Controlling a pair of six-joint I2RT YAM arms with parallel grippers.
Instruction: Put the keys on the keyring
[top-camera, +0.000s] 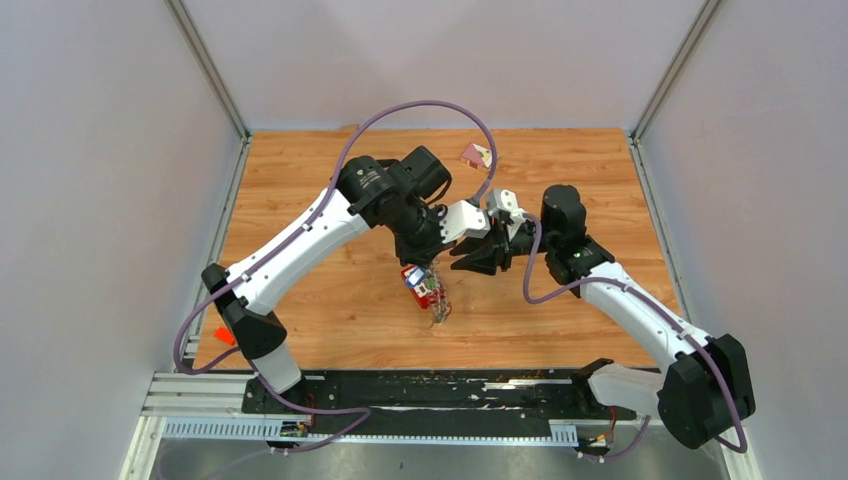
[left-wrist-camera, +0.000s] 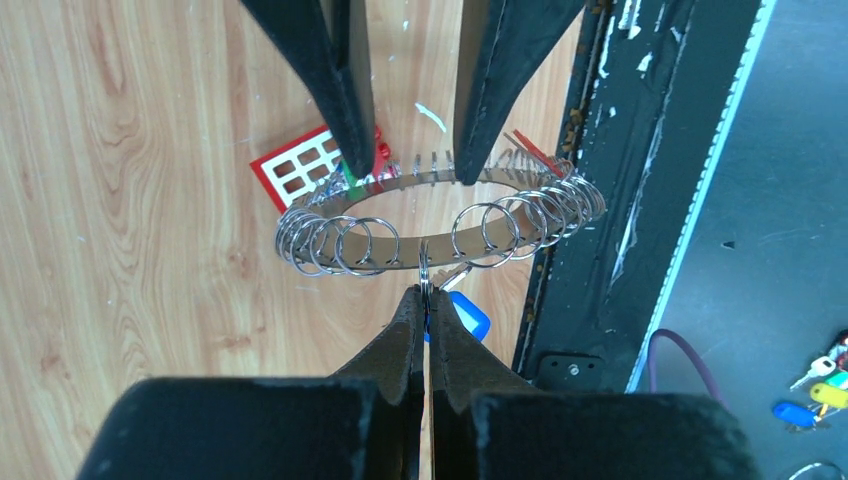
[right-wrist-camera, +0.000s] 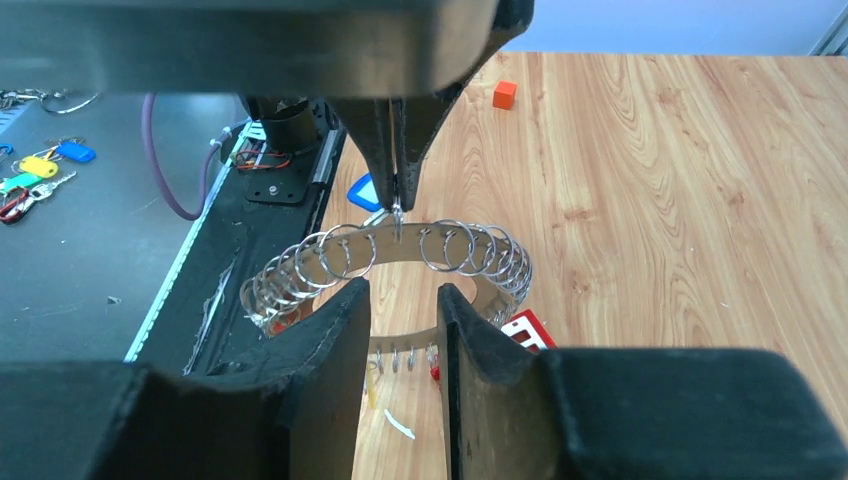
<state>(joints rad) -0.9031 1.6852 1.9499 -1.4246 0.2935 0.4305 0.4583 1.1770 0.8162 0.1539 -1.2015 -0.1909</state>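
Observation:
The keyring (left-wrist-camera: 395, 262), a flat grey ring strung with many small wire loops, hangs in the air between both grippers; it also shows in the right wrist view (right-wrist-camera: 405, 337) and the top view (top-camera: 438, 303). My left gripper (left-wrist-camera: 426, 290) is shut on one small wire loop at the ring's near edge, and a blue key tag (left-wrist-camera: 470, 315) hangs below it. My right gripper (right-wrist-camera: 405, 295) is at the opposite edge, with its fingers (left-wrist-camera: 350, 100) apart and the band running between them. Small keys with yellow and red tags (right-wrist-camera: 435, 370) lie beyond the black rail.
The red block with a white grid face lies on the wood under the ring. An orange cube (right-wrist-camera: 504, 94) sits at the table's left edge. A pink and white piece (top-camera: 476, 154) lies far back. Spare keys (right-wrist-camera: 40, 165) lie beyond the black rail (left-wrist-camera: 620, 200).

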